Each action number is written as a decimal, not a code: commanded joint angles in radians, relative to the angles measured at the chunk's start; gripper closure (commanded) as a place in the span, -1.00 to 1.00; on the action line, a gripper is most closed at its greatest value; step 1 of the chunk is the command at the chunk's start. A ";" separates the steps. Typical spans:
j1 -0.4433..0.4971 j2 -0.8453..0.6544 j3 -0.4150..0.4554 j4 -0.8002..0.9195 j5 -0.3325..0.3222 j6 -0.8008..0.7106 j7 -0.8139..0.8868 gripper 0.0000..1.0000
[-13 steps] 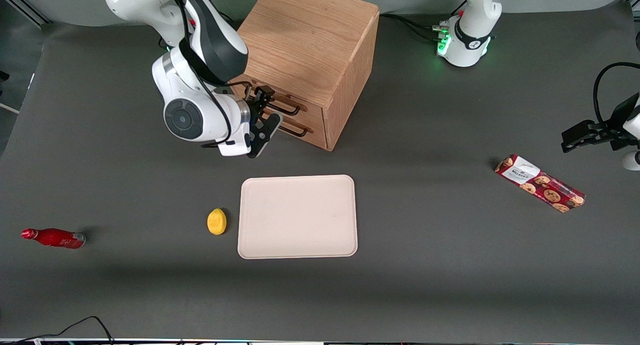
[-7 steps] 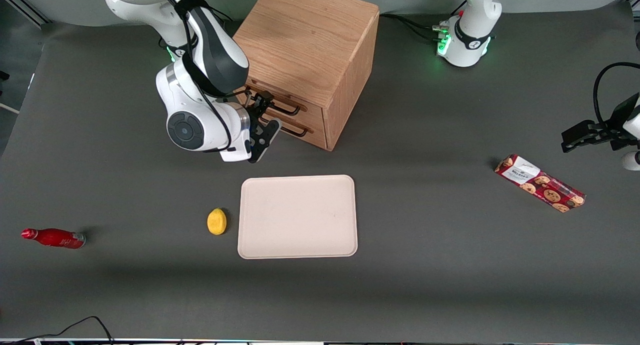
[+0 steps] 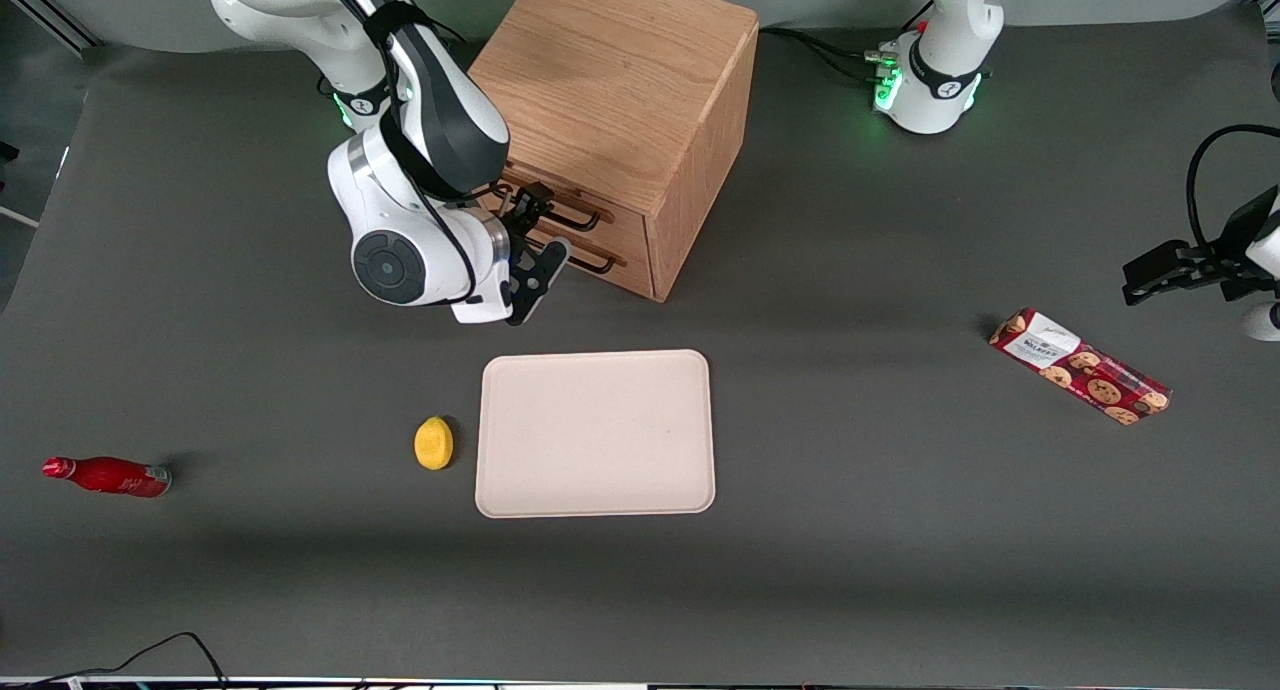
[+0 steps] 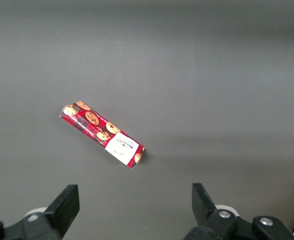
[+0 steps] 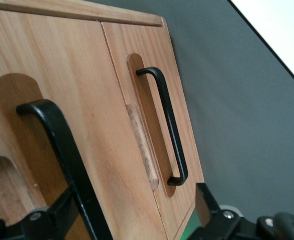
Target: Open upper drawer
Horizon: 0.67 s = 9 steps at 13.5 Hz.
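Note:
The wooden cabinet (image 3: 610,80) stands with both drawers shut. The upper drawer (image 3: 625,225) has a thin dark bar handle (image 3: 580,211); the bottom drawer's handle (image 3: 597,263) is just below it. My right gripper (image 3: 537,232) is open, right in front of the drawer fronts. In the right wrist view both drawer fronts show. The upper drawer's handle (image 5: 56,135) runs between my open gripper's (image 5: 136,220) two fingers, close to one finger (image 5: 59,215). The bottom drawer's handle (image 5: 167,110) also lies within the gripper's span, nearer the table.
A beige tray (image 3: 595,433) lies nearer the front camera than the cabinet, with a yellow lemon (image 3: 433,443) beside it. A red bottle (image 3: 105,475) lies toward the working arm's end. A red cookie box (image 3: 1080,367) lies toward the parked arm's end; it also shows in the left wrist view (image 4: 102,136).
My right gripper has moved a little lower, fingers still open. The drawers have not moved.

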 commanded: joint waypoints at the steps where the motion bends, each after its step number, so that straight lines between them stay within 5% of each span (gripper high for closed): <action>1: 0.005 0.006 0.001 0.003 0.005 0.036 -0.030 -1.00; 9: 0.007 0.005 0.038 0.003 -0.065 0.087 -0.039 -1.00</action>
